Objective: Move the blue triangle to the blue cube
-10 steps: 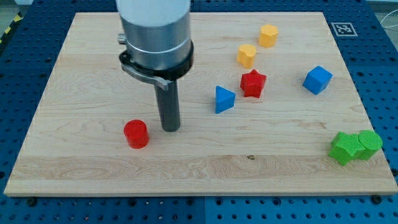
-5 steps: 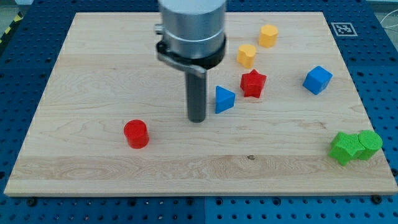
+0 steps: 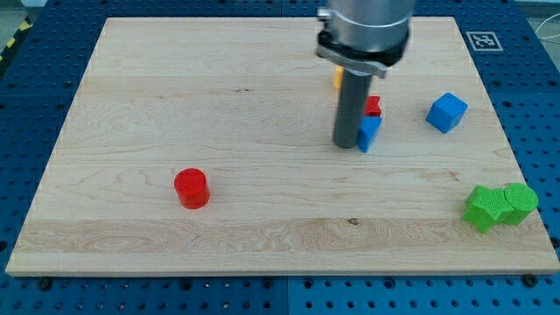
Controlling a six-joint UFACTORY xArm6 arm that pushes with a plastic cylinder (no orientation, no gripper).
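My tip (image 3: 347,144) rests on the board right against the left side of the blue triangle (image 3: 370,133), which the rod partly hides. The blue cube (image 3: 447,112) sits to the triangle's right, about a block's width and a half away, slightly higher in the view. The red star (image 3: 374,107) is just above the triangle, touching or nearly touching it, mostly hidden behind the rod.
A red cylinder (image 3: 191,188) stands at the lower left. A yellow block (image 3: 337,77) peeks out behind the arm near the top. Two green blocks (image 3: 500,206) sit together at the lower right edge of the wooden board (image 3: 131,105).
My tip has swept to the right, from beside the red cylinder to the blue triangle, and has pushed the triangle rightward toward the blue cube. The arm now hides the yellow blocks.
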